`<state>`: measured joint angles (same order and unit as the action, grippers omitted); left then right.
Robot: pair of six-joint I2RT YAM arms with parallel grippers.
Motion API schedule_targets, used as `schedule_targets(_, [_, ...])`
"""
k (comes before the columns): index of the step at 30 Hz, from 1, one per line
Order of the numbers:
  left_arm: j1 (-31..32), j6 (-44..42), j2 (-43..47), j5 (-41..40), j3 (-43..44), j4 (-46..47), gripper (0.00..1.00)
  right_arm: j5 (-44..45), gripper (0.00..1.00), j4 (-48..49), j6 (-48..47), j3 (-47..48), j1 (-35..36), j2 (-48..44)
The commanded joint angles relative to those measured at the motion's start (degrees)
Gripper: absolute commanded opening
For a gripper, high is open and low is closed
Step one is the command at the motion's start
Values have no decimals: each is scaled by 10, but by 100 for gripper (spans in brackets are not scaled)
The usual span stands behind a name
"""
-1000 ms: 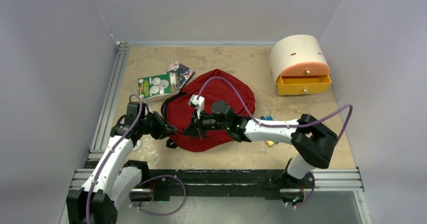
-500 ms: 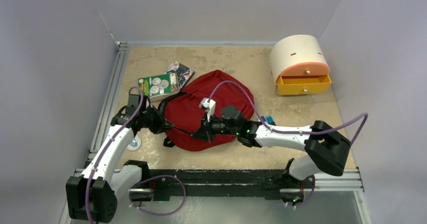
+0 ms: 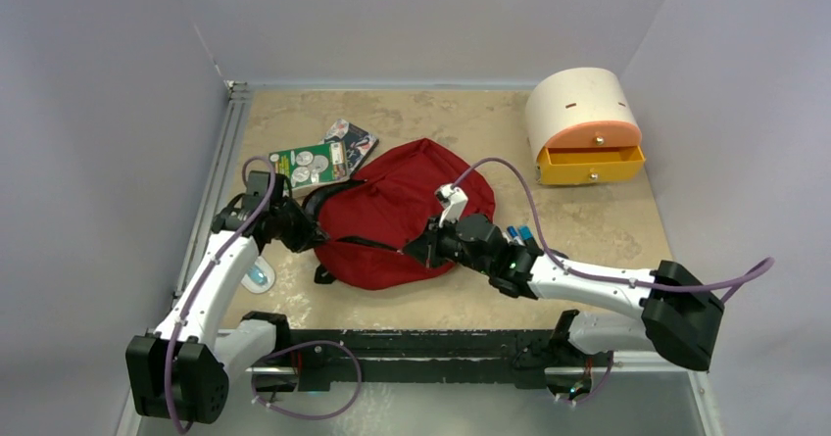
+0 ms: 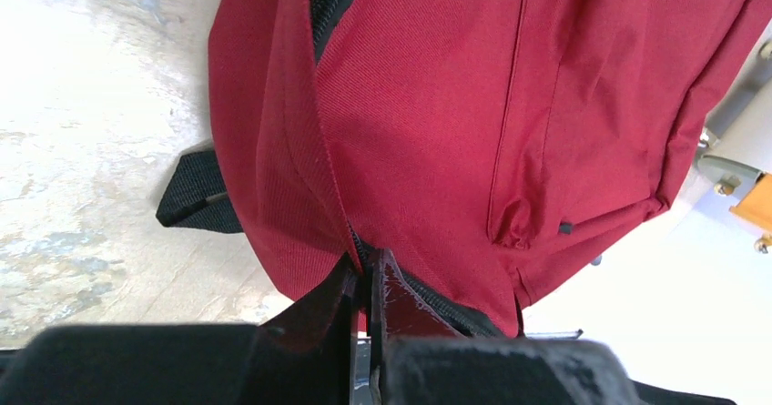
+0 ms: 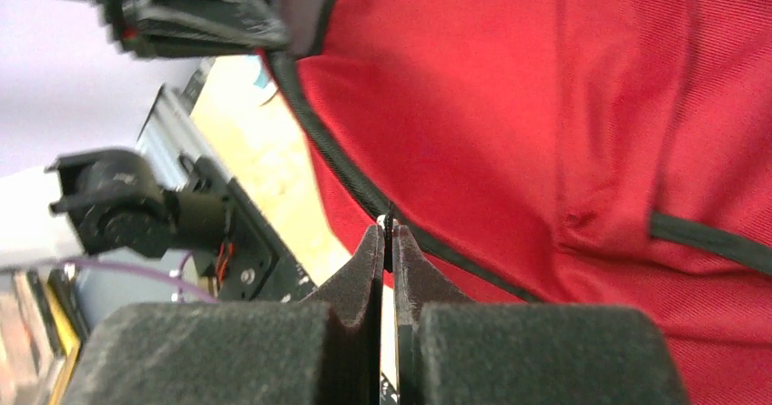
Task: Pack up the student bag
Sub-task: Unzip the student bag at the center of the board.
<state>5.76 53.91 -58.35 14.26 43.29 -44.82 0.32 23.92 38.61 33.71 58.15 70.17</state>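
Bag (image 3: 392,216) lies centre frame, red and slumped. Left gripper (image 3: 312,232) pinches its left edge; right gripper (image 3: 416,250), fingers tight together, nips the zipper (image 5: 328,155) (black, curving).

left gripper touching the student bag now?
Touching. Left wrist view: left gripper is shut, tips pinching the student bag at its zipper seam.

The student bag (image 4: 428,105) is matt, finely ribbed cloth; the table (image 3: 441,113) looks perhaps smooth, stone-patterned.
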Motion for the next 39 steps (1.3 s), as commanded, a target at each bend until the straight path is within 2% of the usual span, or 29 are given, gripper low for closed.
schedule_targets(1, [-9, -15, 3, -69, 42, -16, 0, 108, 0, -87, 73, -1, -18, -16])
schedule_targets(11, [-13, -33, 11, -159, 100, -72, 0, 148, 0, -158, 164, -24, -70, -18])
schedule_targets(16, [-13, -49, 14, -210, 137, -97, 0, 172, 0, -186, 192, -23, -78, -20])
schedule_targets(22, [-12, -60, 19, -232, 150, -109, 0, 202, 0, -222, 238, -25, -81, -32])
schedule_targets(26, [-13, -72, 32, -215, 132, -98, 0, 207, 0, -218, 229, -27, -81, -55])
schedule_targets(35, [-13, -102, 64, -85, 69, -27, 0, 142, 0, -131, 126, -57, -81, -166])
schedule_targets(39, [-13, -97, 59, -65, 60, -23, 0, 138, 0, -139, 132, -62, -81, -180])
